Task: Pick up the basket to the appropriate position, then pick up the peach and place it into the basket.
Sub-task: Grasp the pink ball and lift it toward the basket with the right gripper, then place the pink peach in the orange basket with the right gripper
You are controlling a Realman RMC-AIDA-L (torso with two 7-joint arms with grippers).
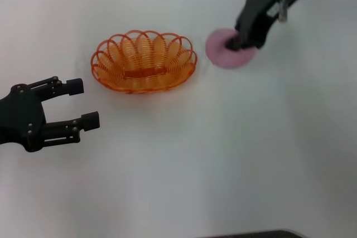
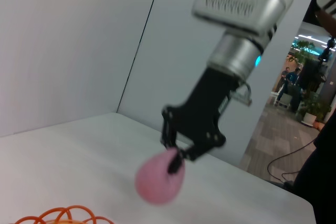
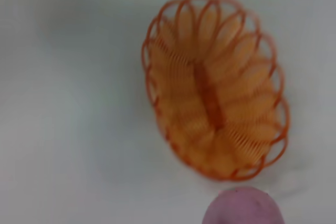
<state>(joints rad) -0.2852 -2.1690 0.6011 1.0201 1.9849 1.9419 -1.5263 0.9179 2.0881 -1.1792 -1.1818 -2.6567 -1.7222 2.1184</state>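
The oval orange basket (image 1: 144, 61) sits on the white table, left of centre; it also shows in the right wrist view (image 3: 215, 85), and its rim shows in the left wrist view (image 2: 63, 216). The pink peach (image 1: 228, 49) is to the basket's right, gripped from above by my right gripper (image 1: 239, 42). In the left wrist view the peach (image 2: 157, 179) hangs from the black fingers, lifted off the table. It shows at the edge of the right wrist view (image 3: 242, 208). My left gripper (image 1: 82, 103) is open and empty, near and left of the basket.
The white table (image 1: 212, 154) stretches wide in front of and to the right of the basket. A white wall (image 2: 68, 40) stands behind the table.
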